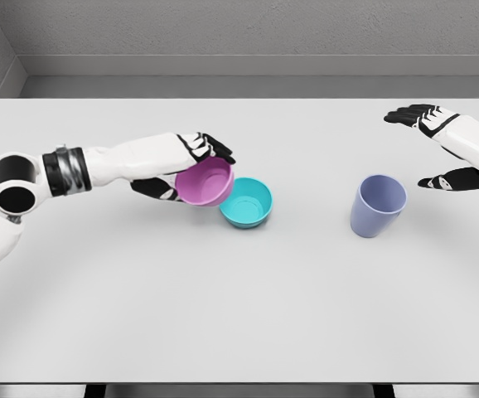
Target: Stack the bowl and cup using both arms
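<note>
- Right then, the left hand (pixel 191 166) sat left of frame centre, fingers curled around a pink bowl (pixel 205 182), gripping it at the rim and far side, the bowl tipped so its mouth faced right and towards the camera.
- Just beside it, at its lower right, a teal bowl (pixel 247 202) stood upright on the white table (pixel 239 315); the pink bowl's rim overlapped the teal one's edge, though whether they touched could not be told.
- Over on the right, a lavender-blue cup (pixel 378 206) stood upright, nothing holding it.
- The right hand (pixel 444 149) hovered at the right edge, above and to the right of the cup, fingers spread wide and empty, thumb low near the cup's side but apart from it.
- Risk one, as I read it: with the pink bowl so tilted, lowering it could catch the teal rim and shove or flip that bowl rather than nest.
- Risk two: a rim pinch is a thin hold, so the bowl might swivel or drop early.
- Risk three: closing off-centre on the cup could nudge it over, as it looks tall and light.
</note>
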Controlling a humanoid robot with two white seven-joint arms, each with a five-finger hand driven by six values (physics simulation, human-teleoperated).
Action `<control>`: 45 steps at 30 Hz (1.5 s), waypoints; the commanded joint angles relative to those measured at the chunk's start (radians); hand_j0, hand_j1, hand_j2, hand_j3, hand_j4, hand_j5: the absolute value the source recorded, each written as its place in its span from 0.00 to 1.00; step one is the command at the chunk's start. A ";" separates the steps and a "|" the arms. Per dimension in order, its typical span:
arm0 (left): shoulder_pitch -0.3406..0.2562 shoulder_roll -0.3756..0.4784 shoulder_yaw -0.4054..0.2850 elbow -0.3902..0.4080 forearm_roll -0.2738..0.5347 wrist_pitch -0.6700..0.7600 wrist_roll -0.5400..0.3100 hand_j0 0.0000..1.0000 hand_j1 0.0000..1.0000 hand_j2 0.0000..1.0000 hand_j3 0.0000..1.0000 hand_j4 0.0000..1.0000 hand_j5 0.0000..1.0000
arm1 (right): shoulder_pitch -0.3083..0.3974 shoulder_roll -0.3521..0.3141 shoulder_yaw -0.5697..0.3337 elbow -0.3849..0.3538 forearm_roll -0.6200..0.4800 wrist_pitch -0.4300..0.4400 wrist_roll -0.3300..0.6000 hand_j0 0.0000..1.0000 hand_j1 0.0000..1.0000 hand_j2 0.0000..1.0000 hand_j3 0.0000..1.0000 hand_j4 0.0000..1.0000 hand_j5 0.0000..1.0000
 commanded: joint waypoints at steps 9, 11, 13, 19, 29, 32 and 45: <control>-0.061 -0.085 -0.102 0.053 -0.044 0.003 0.003 0.49 0.49 0.49 0.49 0.49 0.49 | 0.000 -0.001 -0.001 0.000 -0.007 0.001 -0.001 1.00 1.00 1.00 1.00 1.00 1.00; -0.071 -0.088 -0.111 0.068 -0.055 0.003 0.003 0.49 0.49 0.49 0.49 0.49 0.49 | 0.000 -0.001 -0.001 0.000 -0.007 0.001 -0.001 1.00 1.00 1.00 1.00 1.00 1.00; -0.080 -0.104 -0.114 0.088 -0.061 0.003 0.003 0.49 0.49 0.49 0.49 0.49 0.49 | 0.000 -0.001 -0.001 0.000 -0.007 0.001 -0.001 1.00 1.00 1.00 1.00 1.00 1.00; -0.089 -0.120 -0.123 0.122 -0.084 0.003 0.003 0.51 0.51 0.51 0.51 0.51 0.51 | 0.000 0.001 -0.001 0.000 -0.007 0.001 -0.001 1.00 1.00 1.00 1.00 1.00 1.00; -0.097 -0.131 -0.125 0.152 -0.104 0.003 0.003 0.55 0.55 0.55 0.55 0.55 0.55 | 0.000 0.001 -0.001 -0.003 -0.007 0.001 -0.001 1.00 1.00 1.00 1.00 1.00 1.00; -0.098 -0.140 -0.125 0.163 -0.104 0.003 0.003 0.63 0.63 0.63 0.63 0.63 0.63 | 0.000 -0.001 -0.001 -0.003 -0.007 0.001 -0.001 1.00 1.00 1.00 1.00 1.00 1.00; -0.097 -0.143 -0.125 0.172 -0.106 0.003 0.003 1.00 1.00 1.00 1.00 1.00 1.00 | 0.000 0.001 -0.001 -0.002 -0.007 0.001 -0.001 1.00 1.00 1.00 1.00 1.00 1.00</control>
